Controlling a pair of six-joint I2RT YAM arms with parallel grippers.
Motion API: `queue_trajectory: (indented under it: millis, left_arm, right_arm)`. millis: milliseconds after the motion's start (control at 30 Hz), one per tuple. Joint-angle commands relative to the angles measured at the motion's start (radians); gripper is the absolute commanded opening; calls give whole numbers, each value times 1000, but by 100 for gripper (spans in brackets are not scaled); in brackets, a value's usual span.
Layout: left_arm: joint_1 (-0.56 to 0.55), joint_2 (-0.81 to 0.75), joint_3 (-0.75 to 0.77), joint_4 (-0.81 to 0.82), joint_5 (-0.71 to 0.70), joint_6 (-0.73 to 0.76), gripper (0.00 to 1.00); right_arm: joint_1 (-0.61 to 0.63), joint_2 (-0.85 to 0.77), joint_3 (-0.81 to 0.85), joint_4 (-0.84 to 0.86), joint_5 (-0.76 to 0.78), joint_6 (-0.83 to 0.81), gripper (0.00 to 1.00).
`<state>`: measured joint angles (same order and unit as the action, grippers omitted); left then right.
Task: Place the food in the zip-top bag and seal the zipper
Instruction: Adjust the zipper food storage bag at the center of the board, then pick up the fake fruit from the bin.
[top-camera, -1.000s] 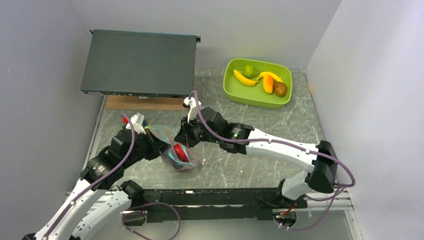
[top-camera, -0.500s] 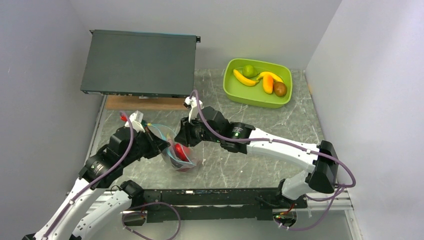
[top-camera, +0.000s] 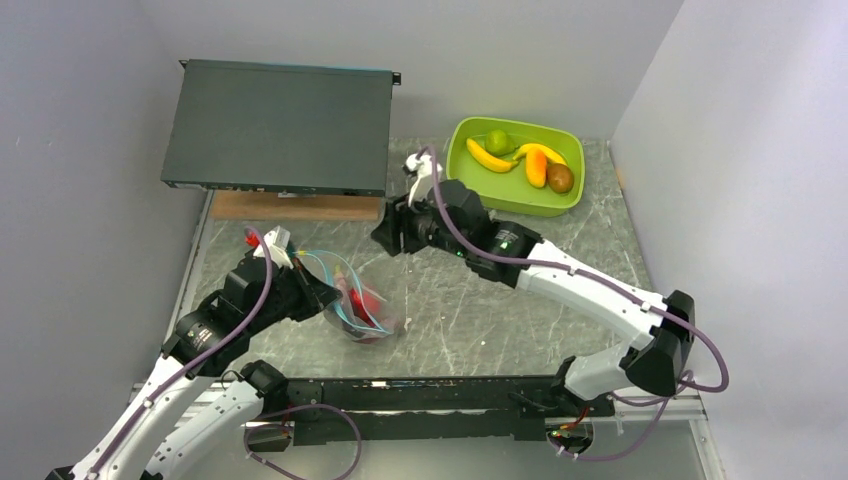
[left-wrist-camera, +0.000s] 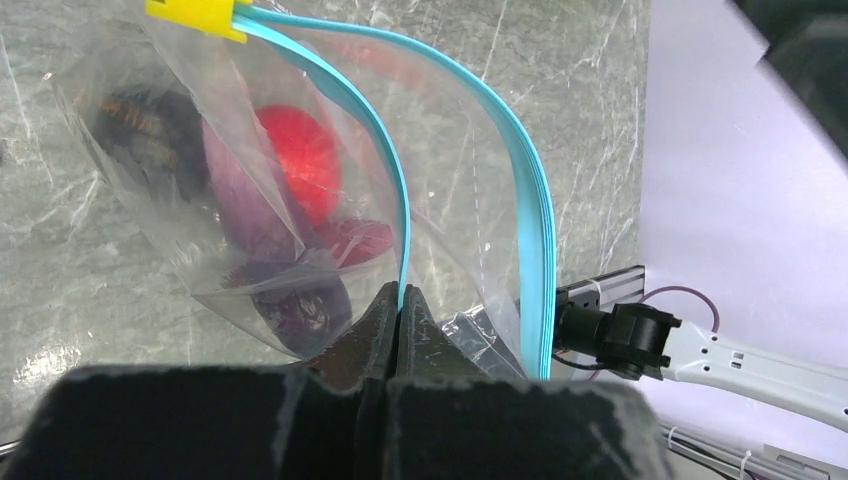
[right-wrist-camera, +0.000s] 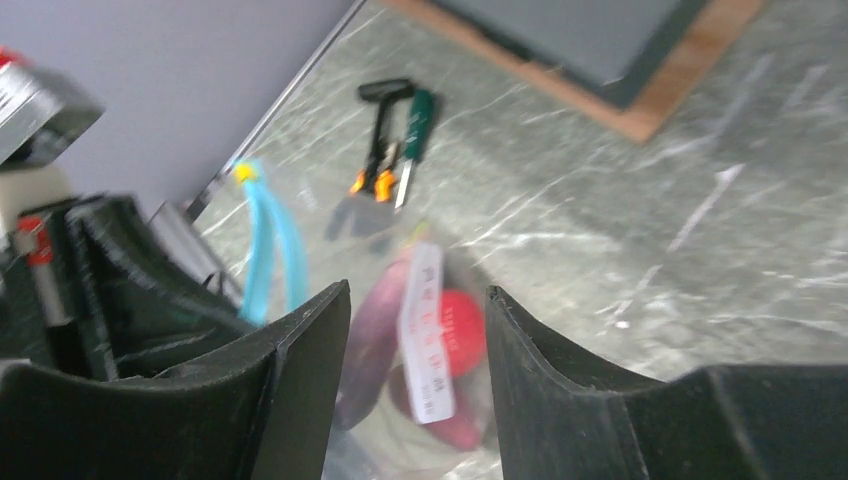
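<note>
Right claw (right-wrist-camera: 415, 295), now parted and empty, has dropped the red toy apple (left-wrist-camera: 300, 160) into the crinkly clear zip-top bag (left-wrist-camera: 450, 200) and backed toward the lime-green plastic tub (top-camera: 530, 207) for more food (top-camera: 537, 168); left claw (left-wrist-camera: 400, 305) stays clamped on the teal zipper strip (left-wrist-camera: 530, 200).

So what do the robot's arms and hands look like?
The left arm and right arm are white tubes with chunky black joints. A thin purple cable loops along each one. The left hand and right hand are black, each with two thick, matte fingers.
</note>
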<state>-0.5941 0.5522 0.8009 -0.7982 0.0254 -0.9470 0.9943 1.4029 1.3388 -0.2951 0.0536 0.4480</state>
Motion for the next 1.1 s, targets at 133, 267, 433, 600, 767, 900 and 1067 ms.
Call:
queue_trajectory:
  millis: [133, 267, 433, 600, 767, 900, 1067]
  left_arm:
    - [4, -12, 18, -5, -1, 5, 0]
    - [4, -11, 25, -10, 2, 14, 0]
    - [4, -1, 22, -9, 26, 20, 0]
    - [4, 13, 19, -1, 40, 22, 0]
    - [4, 34, 30, -6, 48, 30, 0]
    - [4, 43, 28, 1, 50, 33, 0]
    - [4, 65, 23, 17, 61, 39, 0]
  right_arm:
    - [-228, -52, -22, 9, 211, -67, 58]
    - [-355, 9, -17, -54, 409, -58, 60]
    - [-533, 127, -2, -42, 449, -77, 60]
    - [-667, 291, 105, -54, 425, -113, 66]
    - [-742, 490, 298, -197, 317, -135, 80]
    - [-793, 643, 480, -360, 245, -158, 84]
    - [-841, 731, 539, -346, 302, -207, 91]
